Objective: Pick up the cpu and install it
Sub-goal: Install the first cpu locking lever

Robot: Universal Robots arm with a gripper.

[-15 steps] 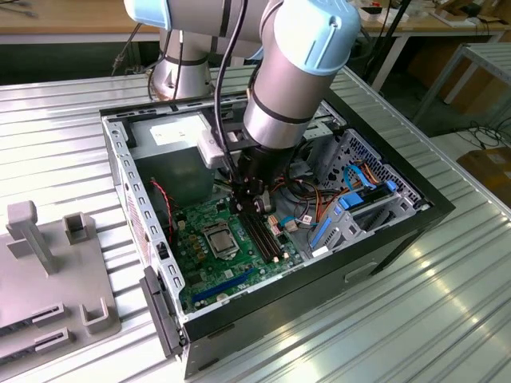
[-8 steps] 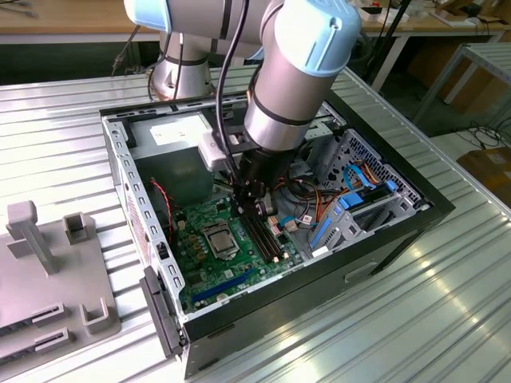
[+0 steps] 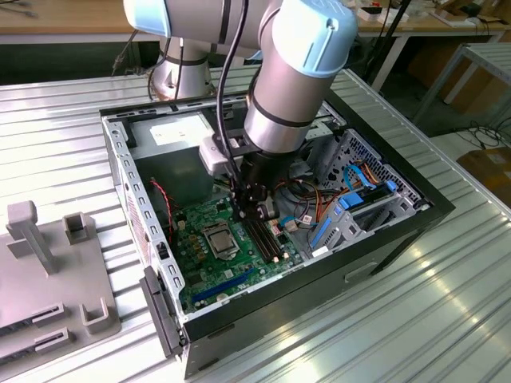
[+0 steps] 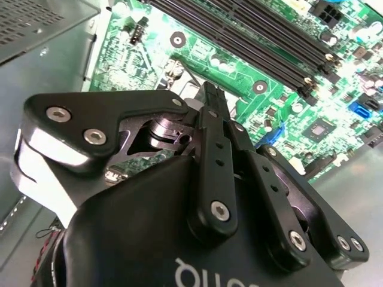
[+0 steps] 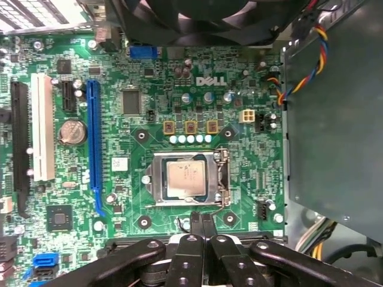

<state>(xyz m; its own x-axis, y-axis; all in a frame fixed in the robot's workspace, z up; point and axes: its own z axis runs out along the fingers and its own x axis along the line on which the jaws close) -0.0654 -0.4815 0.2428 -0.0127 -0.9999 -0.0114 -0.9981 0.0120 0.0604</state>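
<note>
A ribbed metal table (image 3: 72,128) carries an open black computer case (image 3: 383,239) and, at the exterior view's left, a grey slotted fixture (image 3: 48,303).

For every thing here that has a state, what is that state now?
cpu: lying flat inside the socket frame, nothing gripping it.
end effector: fingers shut together, empty, beside the socket.
computer case: side open, green motherboard exposed.
memory slots: empty.
</note>
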